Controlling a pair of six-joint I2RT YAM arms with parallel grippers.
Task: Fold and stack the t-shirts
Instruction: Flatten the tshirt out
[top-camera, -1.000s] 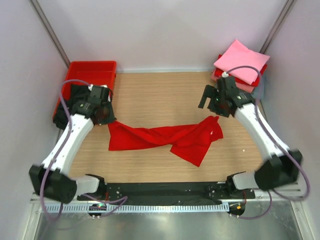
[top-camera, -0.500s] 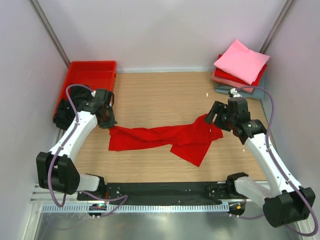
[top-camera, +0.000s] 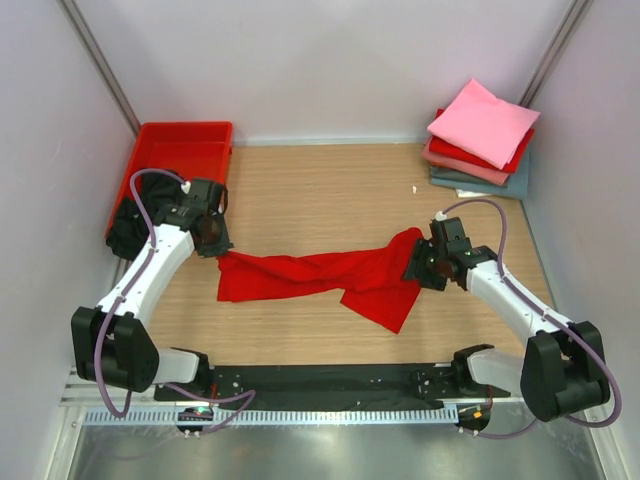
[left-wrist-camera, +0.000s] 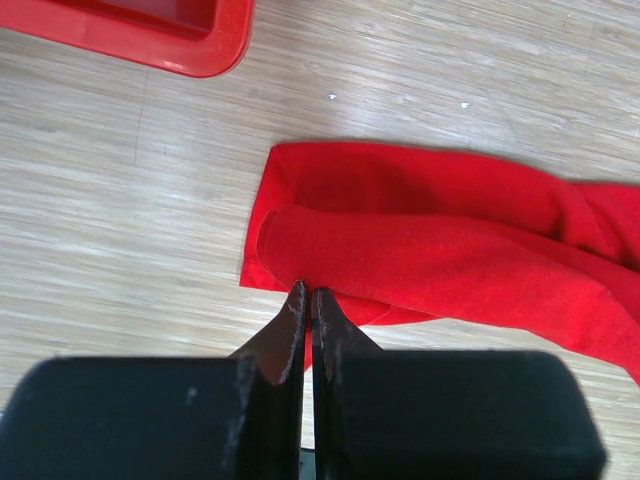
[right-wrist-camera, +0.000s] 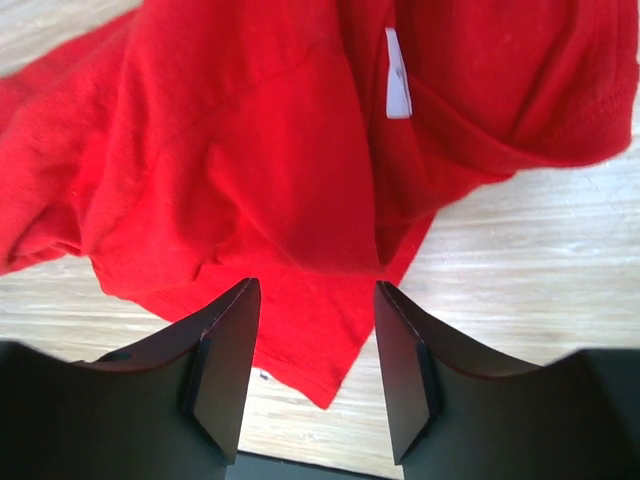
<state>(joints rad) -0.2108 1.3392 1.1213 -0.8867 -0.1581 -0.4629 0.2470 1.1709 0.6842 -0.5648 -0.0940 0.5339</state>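
A bright red t-shirt lies crumpled and stretched across the middle of the table. My left gripper is at its left end. In the left wrist view the gripper is shut, pinching the near hem of the shirt. My right gripper is low over the shirt's right end. In the right wrist view it is open, with its fingers either side of the red cloth. The white neck label lies just beyond the fingers. A black t-shirt lies in the red tray, partly hidden by my left arm.
A red plastic tray stands at the back left; its corner shows in the left wrist view. A stack of folded shirts, pink on top over red, salmon and grey-blue, sits at the back right corner.
My right gripper has come down and toward me from near the stack onto the shirt's right end, still open. My left gripper shifted slightly and stays shut at the shirt's left end.
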